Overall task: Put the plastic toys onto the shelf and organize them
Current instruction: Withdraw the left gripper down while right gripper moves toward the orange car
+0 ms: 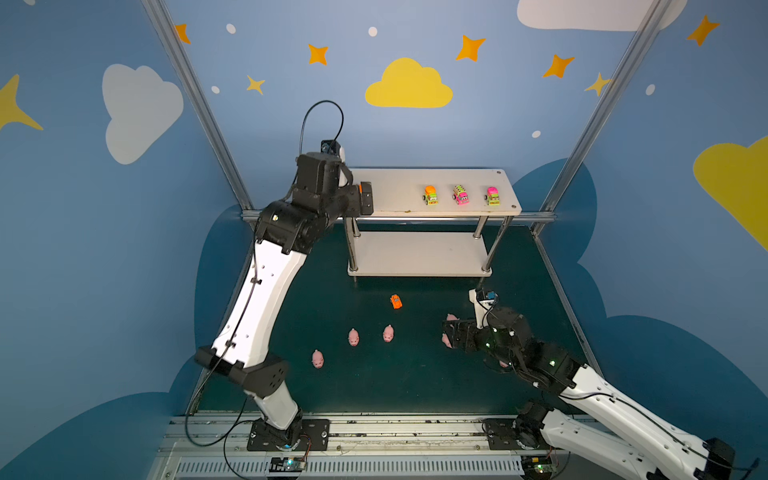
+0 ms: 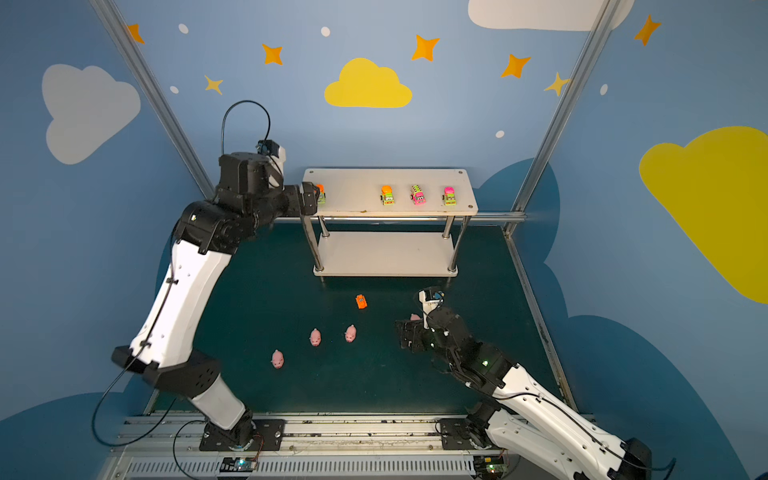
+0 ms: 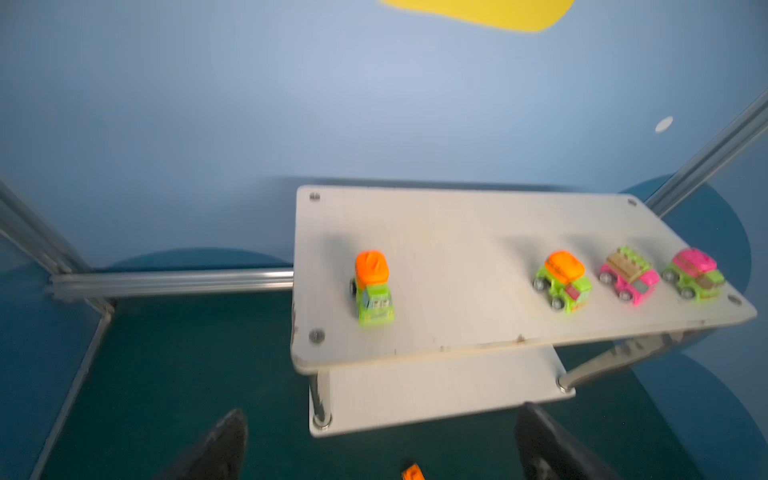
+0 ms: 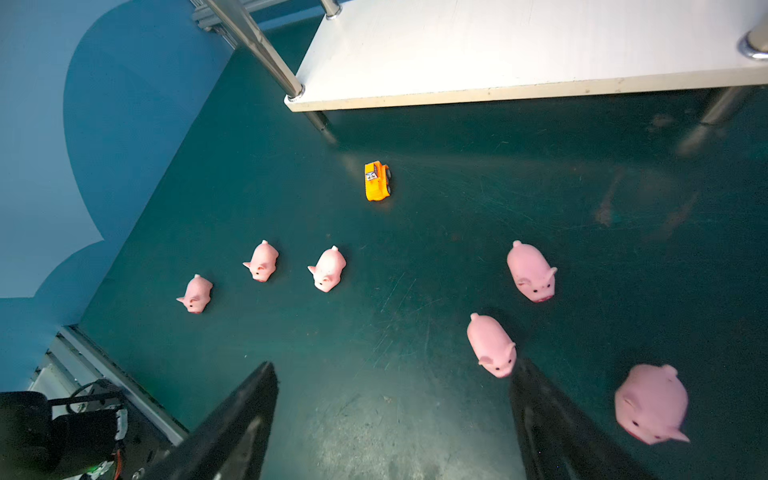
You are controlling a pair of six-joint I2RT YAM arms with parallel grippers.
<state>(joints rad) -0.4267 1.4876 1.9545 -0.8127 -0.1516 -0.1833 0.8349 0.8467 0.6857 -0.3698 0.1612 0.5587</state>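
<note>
The white two-tier shelf [image 1: 395, 187] stands at the back of the green mat. Three toy vehicles [image 1: 461, 195] line the right end of its top board. A fourth, orange and green [image 3: 372, 286], sits at the left end, just beyond my open, empty left gripper [image 1: 365, 198]. The lower board [image 1: 415, 253] is bare. An orange vehicle [image 1: 396, 301] rests on the mat in front. Three pink pigs [image 1: 353, 337] lie mid-mat, and three more [image 4: 531, 270] lie by my right gripper [image 4: 392, 365]. It hovers open and empty, with one pig [image 4: 491, 345] beside a fingertip.
Slanted metal frame posts [image 1: 195, 104] rise at both back corners, and a rail [image 1: 415, 217] runs behind the shelf. Painted blue walls close in the mat [image 1: 374, 386] on three sides. The arm bases sit on a metal track [image 1: 395, 432] at the front.
</note>
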